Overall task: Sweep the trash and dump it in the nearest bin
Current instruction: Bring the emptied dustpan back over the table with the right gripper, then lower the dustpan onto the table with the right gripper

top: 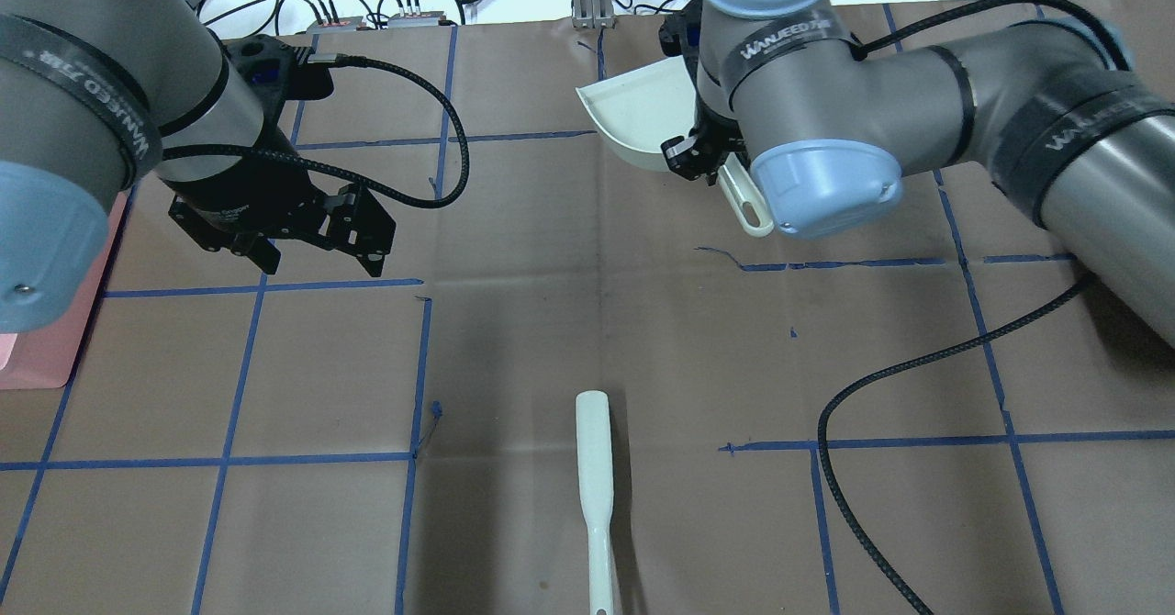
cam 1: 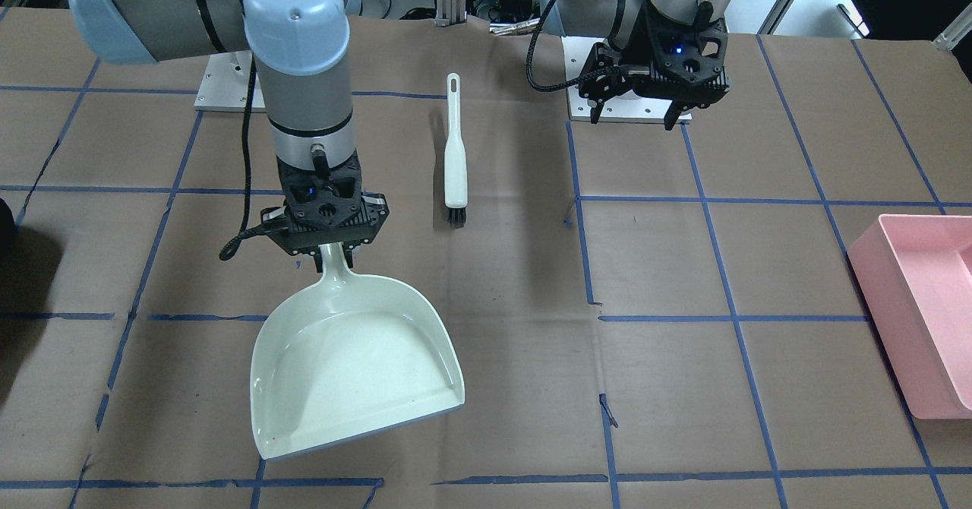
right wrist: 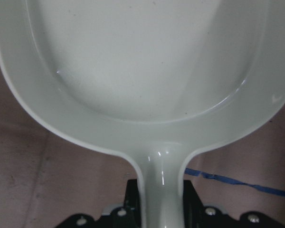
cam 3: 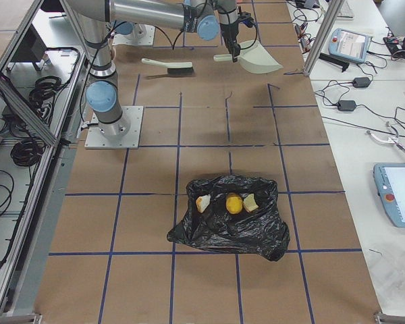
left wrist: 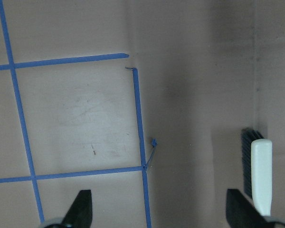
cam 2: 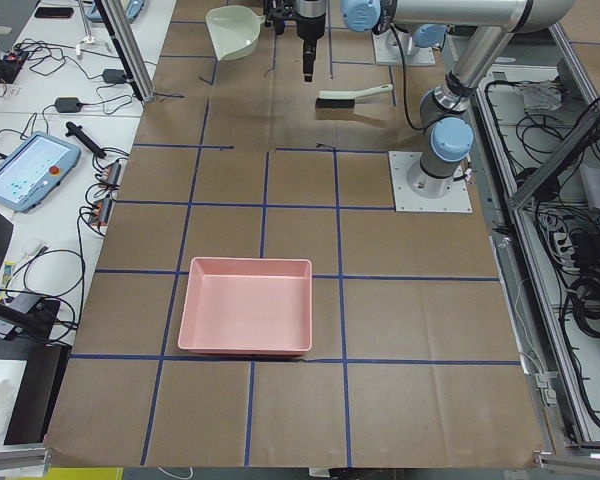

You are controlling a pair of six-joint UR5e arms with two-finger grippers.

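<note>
1. The lump lies between two bread pieces on a black bag, well apart from the brush, toward the robot's right.
2. The right gripper pinches the dustpan by its handle, near the brush, with the pan mouth facing the operators' side.
3. The brush lies flat, bristles toward the operators, with nothing touching it.
4. The left gripper hovers high up, off to the side of the brush's bristle end, fingers spread wide.
5. The pink bin sits well apart from the brush, toward the robot's left.
</note>
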